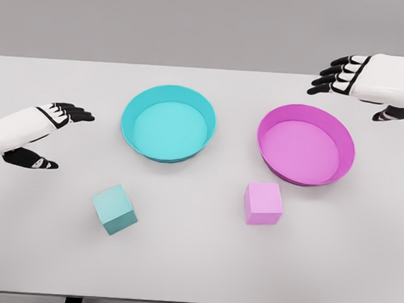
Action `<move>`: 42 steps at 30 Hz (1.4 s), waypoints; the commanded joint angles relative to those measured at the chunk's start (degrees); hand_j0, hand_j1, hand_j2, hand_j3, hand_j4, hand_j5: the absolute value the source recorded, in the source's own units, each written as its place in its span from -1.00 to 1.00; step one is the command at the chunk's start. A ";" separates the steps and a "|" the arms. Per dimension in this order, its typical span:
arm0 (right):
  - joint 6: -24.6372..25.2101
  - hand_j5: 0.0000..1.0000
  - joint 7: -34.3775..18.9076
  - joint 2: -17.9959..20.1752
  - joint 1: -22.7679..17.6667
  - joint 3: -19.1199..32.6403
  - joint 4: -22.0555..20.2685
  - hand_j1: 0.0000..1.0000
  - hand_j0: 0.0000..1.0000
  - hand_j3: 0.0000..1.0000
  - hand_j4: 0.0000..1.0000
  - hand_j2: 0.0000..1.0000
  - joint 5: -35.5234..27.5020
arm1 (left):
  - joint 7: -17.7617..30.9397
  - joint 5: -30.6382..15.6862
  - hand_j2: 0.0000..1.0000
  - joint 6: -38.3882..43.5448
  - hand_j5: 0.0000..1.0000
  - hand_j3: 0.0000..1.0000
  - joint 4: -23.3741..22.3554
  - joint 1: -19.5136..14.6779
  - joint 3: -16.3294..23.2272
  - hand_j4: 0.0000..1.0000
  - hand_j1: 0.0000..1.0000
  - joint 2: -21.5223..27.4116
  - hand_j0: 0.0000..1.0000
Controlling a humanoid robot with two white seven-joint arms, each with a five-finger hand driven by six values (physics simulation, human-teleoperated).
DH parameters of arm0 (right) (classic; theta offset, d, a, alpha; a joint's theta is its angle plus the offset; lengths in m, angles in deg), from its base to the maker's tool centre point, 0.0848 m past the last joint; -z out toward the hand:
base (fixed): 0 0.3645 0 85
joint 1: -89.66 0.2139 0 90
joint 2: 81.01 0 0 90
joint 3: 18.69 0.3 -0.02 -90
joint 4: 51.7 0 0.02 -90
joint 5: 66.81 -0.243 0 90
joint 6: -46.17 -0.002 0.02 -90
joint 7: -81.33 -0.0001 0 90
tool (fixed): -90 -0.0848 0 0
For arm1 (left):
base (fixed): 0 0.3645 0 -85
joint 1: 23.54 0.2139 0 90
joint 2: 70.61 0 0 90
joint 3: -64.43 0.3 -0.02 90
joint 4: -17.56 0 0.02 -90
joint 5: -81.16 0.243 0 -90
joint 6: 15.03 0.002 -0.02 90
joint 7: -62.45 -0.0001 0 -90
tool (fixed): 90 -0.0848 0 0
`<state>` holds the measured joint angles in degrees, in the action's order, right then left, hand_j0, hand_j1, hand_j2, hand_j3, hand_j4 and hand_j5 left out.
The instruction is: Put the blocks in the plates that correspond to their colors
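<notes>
White table [194, 275] bearing two plates and two blocks. Pink plate [345, 143], right of centre, and teal plate [131, 106], left of centre, each hold nothing. Right hand [371, 83], fingers relaxed and holding nothing, hovers near the far right corner beyond the pink plate. Left hand [42, 131], likewise released, sits at the left edge. Teal block [114, 208] lies near the front, right of the left hand; pink block [263, 203] lies just before the pink plate.

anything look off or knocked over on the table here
Nothing stands out. The teal block and pink block sit flat on the table, each in front of its matching plate, teal plate and pink plate, both upright and empty.
</notes>
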<state>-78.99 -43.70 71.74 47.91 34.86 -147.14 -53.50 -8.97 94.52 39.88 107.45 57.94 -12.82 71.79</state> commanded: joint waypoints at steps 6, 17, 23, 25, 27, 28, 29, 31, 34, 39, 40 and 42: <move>0.16 1.00 0.03 0.18 1.23 -0.11 -0.10 1.00 1.00 1.00 1.00 1.00 -1.01 | 1.64 0.00 1.00 0.10 1.00 1.00 -0.16 -0.09 -0.09 1.00 1.00 0.25 1.00; 0.16 1.00 0.03 0.71 9.23 -12.68 -5.11 1.00 1.00 1.00 1.00 1.00 0.48 | 16.43 -6.24 1.00 0.10 1.00 1.00 0.37 -23.28 17.12 1.00 1.00 5.26 1.00; 0.16 1.00 0.03 -0.87 12.13 -19.62 -5.28 1.00 1.00 1.00 1.00 1.00 2.15 | 16.43 -16.26 1.00 0.10 1.00 1.00 0.02 -39.28 35.40 1.00 1.00 5.52 1.00; 0.16 1.00 0.03 -1.40 12.13 -20.94 -5.28 1.00 1.00 1.00 1.00 1.00 2.15 | 16.43 -20.48 1.00 0.10 1.00 1.00 0.54 -46.75 44.89 1.00 1.00 5.43 1.00; 0.16 1.00 0.03 -1.49 12.22 -21.38 -5.28 1.00 1.00 1.00 1.00 1.00 2.15 | 16.43 -23.38 1.00 0.10 1.00 1.00 1.42 -52.46 52.37 1.00 1.00 5.43 1.00; 0.16 1.00 0.03 -1.75 12.65 -22.43 -5.28 1.00 1.00 1.00 1.00 1.00 2.15 | 16.43 -24.79 1.00 0.10 1.00 1.00 2.47 -54.84 55.10 1.00 1.00 5.43 1.00; 0.16 1.00 0.03 -2.37 13.36 -23.75 -5.28 1.00 1.00 1.00 1.00 1.00 2.15 | 16.43 -25.32 1.00 0.10 1.00 1.00 3.53 -55.90 56.42 1.00 1.00 5.52 1.00; 0.16 1.00 0.03 -3.51 14.41 -25.78 -5.28 1.00 1.00 1.00 1.00 1.00 2.15 | 16.43 -25.67 1.00 0.10 1.00 1.00 7.22 -56.16 56.51 1.00 1.00 7.62 1.00; 0.16 1.00 0.03 -3.95 14.41 -26.13 -5.28 1.00 1.00 1.00 1.00 1.00 2.15 | 16.43 -26.99 1.00 0.10 1.00 1.00 11.09 -56.16 56.51 1.00 1.00 11.50 1.00; 0.16 1.00 0.03 -5.09 14.76 -29.20 -5.28 1.00 1.00 1.00 1.00 1.00 2.15 | 16.43 -26.64 1.00 0.10 1.00 1.00 11.09 -53.97 56.51 1.00 1.00 11.58 1.00; 0.16 1.00 0.03 -5.18 15.38 -29.99 -5.28 1.00 1.00 1.00 1.00 1.00 2.15 | 16.43 -26.55 1.00 0.10 1.00 1.00 11.09 -53.35 56.51 1.00 1.00 11.58 1.00; 0.16 1.00 0.03 -6.24 16.79 -32.98 -5.28 1.00 1.00 1.00 1.00 1.00 2.15 | 16.43 -26.37 1.00 0.10 1.00 1.00 11.09 -52.30 56.51 1.00 1.00 11.67 1.00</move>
<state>-78.95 -43.69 66.23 64.96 4.19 -152.43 -51.15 7.48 68.52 39.80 118.37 5.82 43.68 83.24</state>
